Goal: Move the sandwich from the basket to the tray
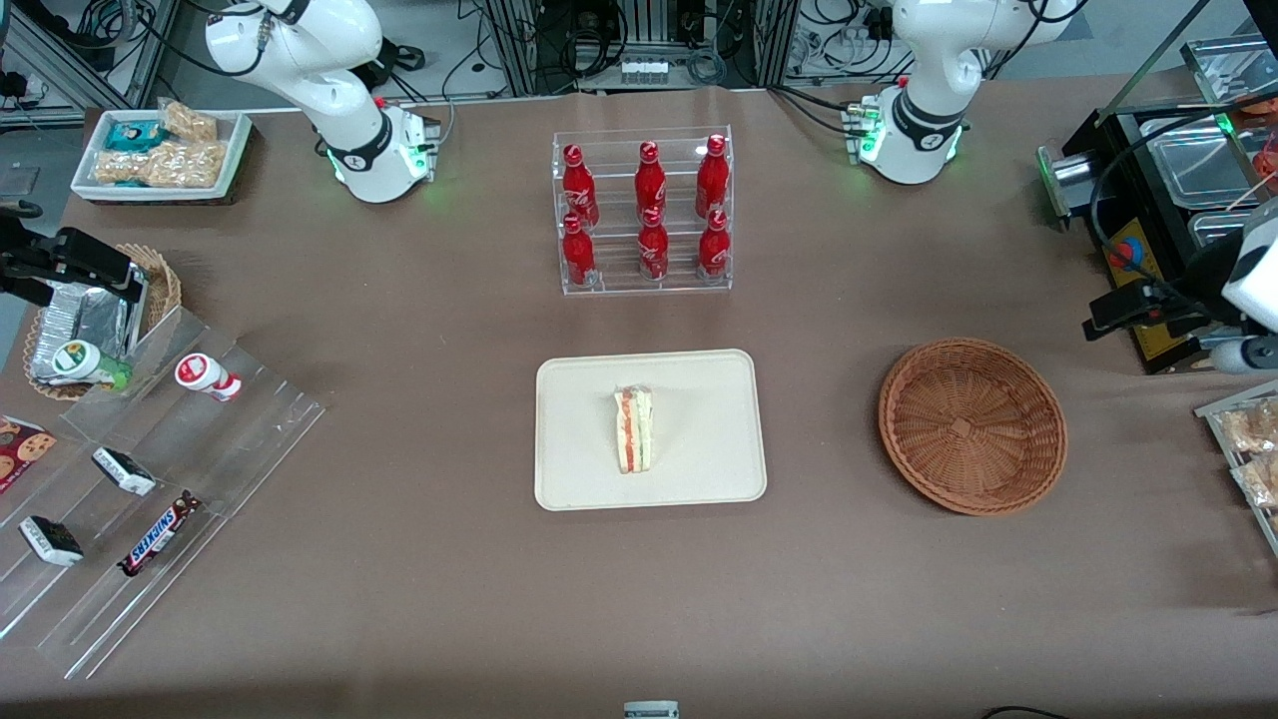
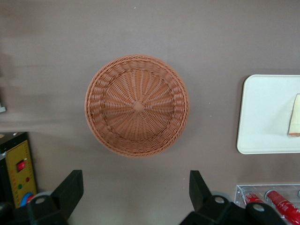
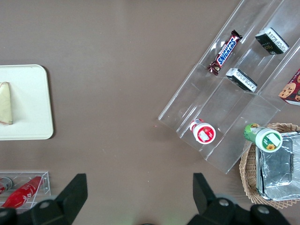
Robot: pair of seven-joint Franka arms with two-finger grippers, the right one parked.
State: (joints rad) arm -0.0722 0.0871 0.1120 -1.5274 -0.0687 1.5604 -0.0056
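Brown cloth covered the worktop point(image 1: 419, 559), with cables and rack frames showing at its edge nearest the arm bases. The tray point(image 1: 699, 469) lay near the middle of the worktop, nearer the front camera than a clear rack of red bottles point(image 1: 645, 213). On the tray rested the sandwich point(image 1: 634, 429), its red and green filling edge turned up, clear of the rim on every side. The basket point(image 1: 971, 426) sat beside the tray toward the working arm's end of the worktop, well apart from it, and in the left wrist view the basket point(image 2: 137, 105) held nothing at all; a corner of the tray point(image 2: 262, 117) and an edge of the sandwich point(image 2: 295, 122) also showed there.

The gripper point(image 2: 136, 192) hung high above the worktop near the basket, touching nothing, its fingers point(image 2: 69, 187) spread wide with nothing between them.

Judging from this layout, the transfer itself looked finished: the sandwich was already on the tray and released. The step in hand seemed to be the retreat after placing. What remained probably called only for the arm to settle at a rest pose well above the basket, keeping clear of the bottle rack and of the black machine point(image 1: 1158, 230) at that end of the worktop.
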